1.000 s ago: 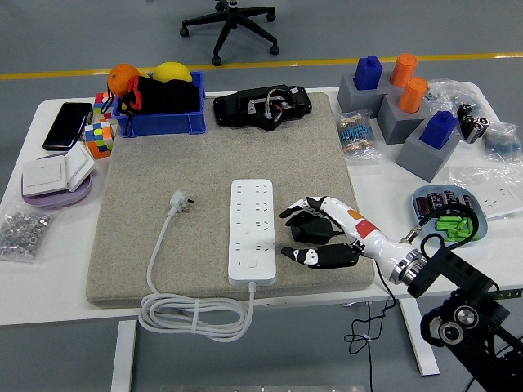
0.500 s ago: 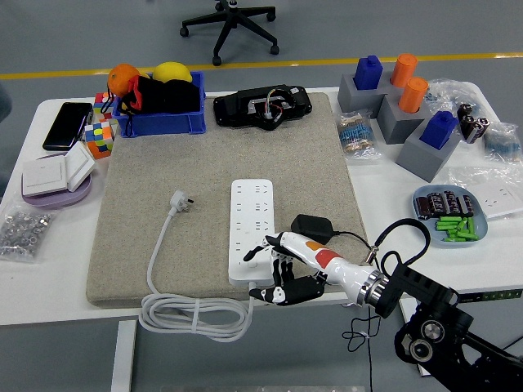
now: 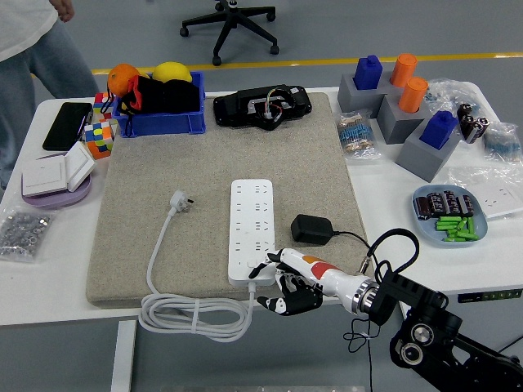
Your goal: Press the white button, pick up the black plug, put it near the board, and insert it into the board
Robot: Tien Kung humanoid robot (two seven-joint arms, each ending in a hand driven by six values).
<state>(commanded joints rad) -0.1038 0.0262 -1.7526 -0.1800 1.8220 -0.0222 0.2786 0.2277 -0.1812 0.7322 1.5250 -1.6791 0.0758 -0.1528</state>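
Observation:
A white power strip (image 3: 252, 231) lies on the grey felt mat (image 3: 221, 163), its white button (image 3: 252, 265) at the near end. The black plug (image 3: 310, 229) lies on the mat just right of the strip, its cable running off to the right. My right hand (image 3: 274, 282) is at the strip's near end, fingers spread, one fingertip (image 3: 259, 270) touching or just over the button area; it holds nothing. The strip's own white plug (image 3: 180, 200) lies to the left. My left arm is out of view.
The strip's white cable (image 3: 192, 314) coils at the front edge. A blue bin (image 3: 159, 114), a black device (image 3: 261, 106), cubes and a phone (image 3: 67, 124) stand at the back. Grey blocks with pegs (image 3: 400, 98) and a battery dish (image 3: 449, 214) are right. A person (image 3: 33, 49) stands far left.
My right hand left the black plug, swept left to the strip's near end and settled by the button. A person has stepped in at the top left.

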